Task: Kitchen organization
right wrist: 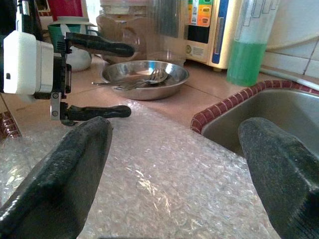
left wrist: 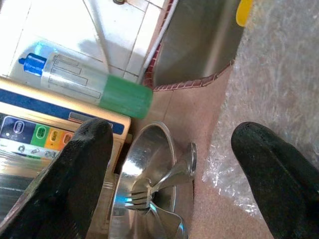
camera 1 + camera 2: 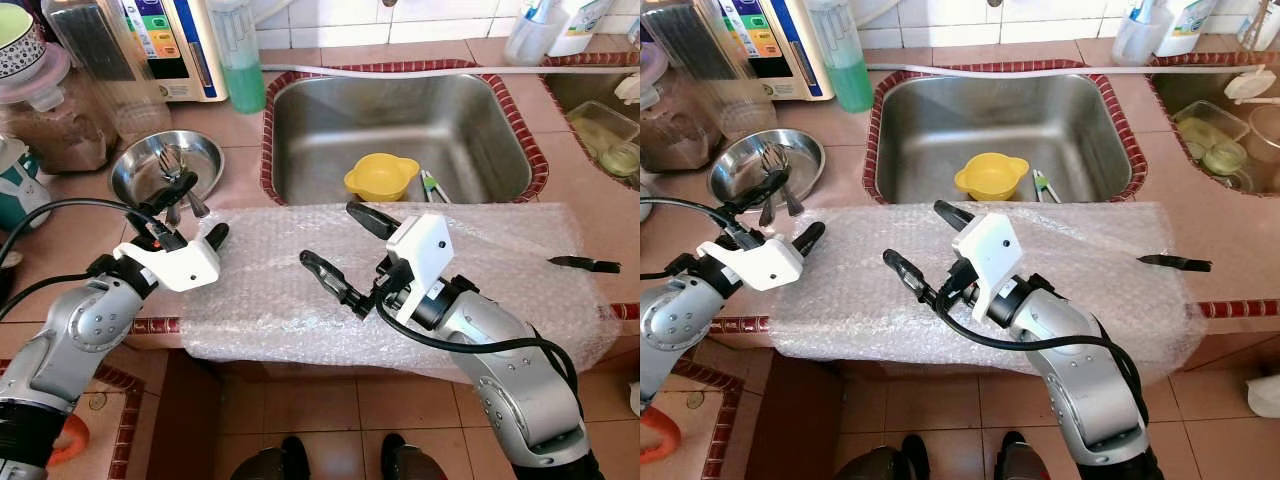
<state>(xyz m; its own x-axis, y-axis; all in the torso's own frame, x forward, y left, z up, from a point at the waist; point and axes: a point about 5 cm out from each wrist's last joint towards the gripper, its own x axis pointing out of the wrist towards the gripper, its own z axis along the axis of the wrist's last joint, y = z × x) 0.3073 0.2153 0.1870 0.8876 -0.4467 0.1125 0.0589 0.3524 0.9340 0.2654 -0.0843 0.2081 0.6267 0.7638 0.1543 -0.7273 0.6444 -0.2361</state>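
Bubble wrap (image 3: pixel 300 290) overhangs counter edge; L pincer (image 3: pixel 190 210) & R pincer (image 3: pixel 345 245) both released above it

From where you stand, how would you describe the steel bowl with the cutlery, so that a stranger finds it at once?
Start at the steel sink set in the tiled counter. On the counter to the sink's left, in front of the green-filled bottle, sits a shallow steel bowl. It is the only round metal dish there, it holds forks and spoons, and the open left gripper hovers at its near edge.
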